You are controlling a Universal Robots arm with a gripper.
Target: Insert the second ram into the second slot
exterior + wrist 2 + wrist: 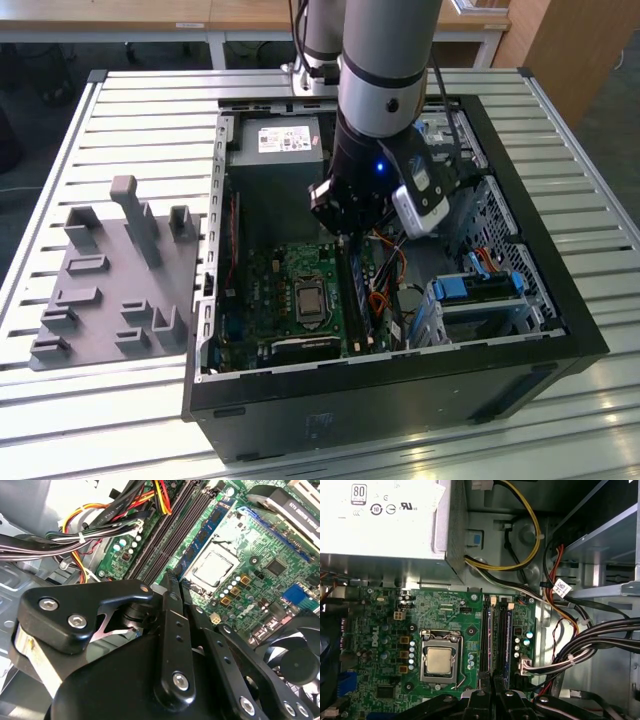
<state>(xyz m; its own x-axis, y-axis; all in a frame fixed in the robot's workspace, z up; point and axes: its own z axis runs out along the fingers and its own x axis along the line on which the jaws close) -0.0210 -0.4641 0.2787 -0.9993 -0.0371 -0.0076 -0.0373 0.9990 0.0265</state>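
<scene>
Your thin blue circuit-board ram stick [507,645] stands seated in the black memory slots [487,640] on the green motherboard [385,630] (beside the silver processor socket [440,660]), black gripper [492,692] directly above, fingers closed together, holding nothing.

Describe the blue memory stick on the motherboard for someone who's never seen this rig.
In the open black PC case, find the green motherboard, then its square silver CPU. Long parallel slots run beside it; the blue memory stick, with black chips, fills the CPU-side one, next to bare black slots.
</scene>
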